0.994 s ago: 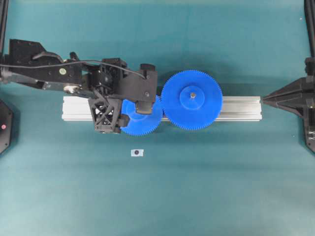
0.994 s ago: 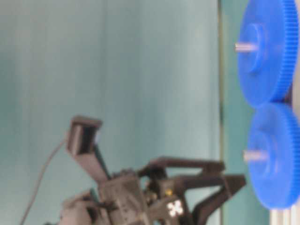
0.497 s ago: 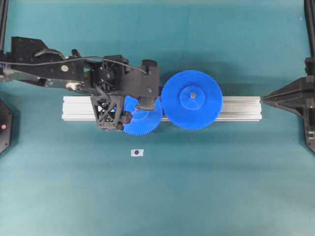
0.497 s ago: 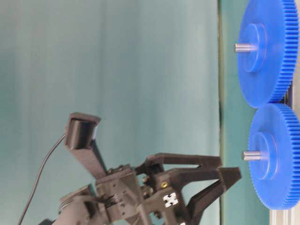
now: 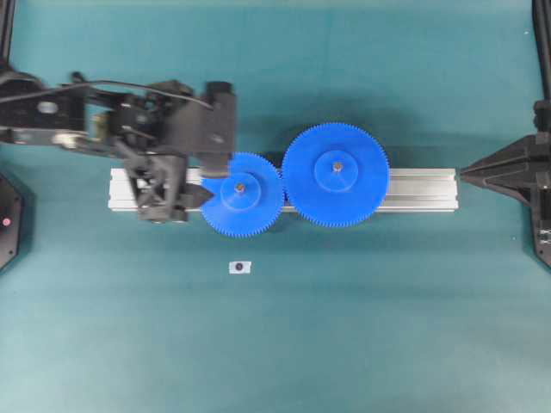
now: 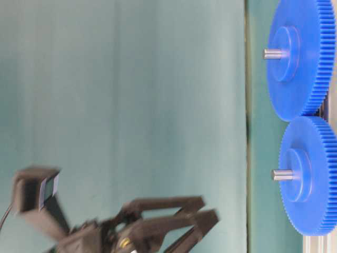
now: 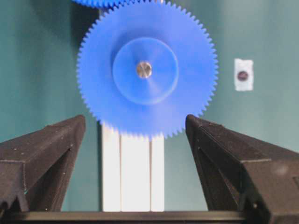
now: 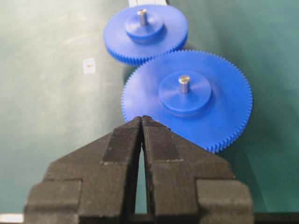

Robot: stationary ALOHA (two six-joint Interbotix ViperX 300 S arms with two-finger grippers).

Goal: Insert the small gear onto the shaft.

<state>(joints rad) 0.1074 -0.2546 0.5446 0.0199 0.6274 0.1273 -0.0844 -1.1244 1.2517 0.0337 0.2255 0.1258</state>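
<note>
The small gear (image 5: 243,194), a blue toothed disc, sits on the shaft (image 5: 239,186), whose grey tip pokes through its hub (image 7: 144,69). Its teeth mesh with the larger blue gear (image 5: 336,175). My left gripper (image 5: 203,181) is open just left of the small gear, above the rail, holding nothing. In the left wrist view both black fingers (image 7: 51,144) stand wide apart, clear of the small gear (image 7: 147,70). My right gripper (image 5: 465,175) rests shut at the rail's right end; in its wrist view the right gripper (image 8: 141,120) points at the larger gear (image 8: 187,98).
A silver aluminium rail (image 5: 422,189) carries both gears on the teal mat. A small white sticker (image 5: 239,268) with a dark dot lies in front of the rail. From table level the small gear (image 6: 310,176) and shaft (image 6: 281,174) sit below the larger gear (image 6: 297,58).
My left gripper has pulled back to the left, off the small gear, staying open. The small gear stays on the shaft. The right arm has not moved.
</note>
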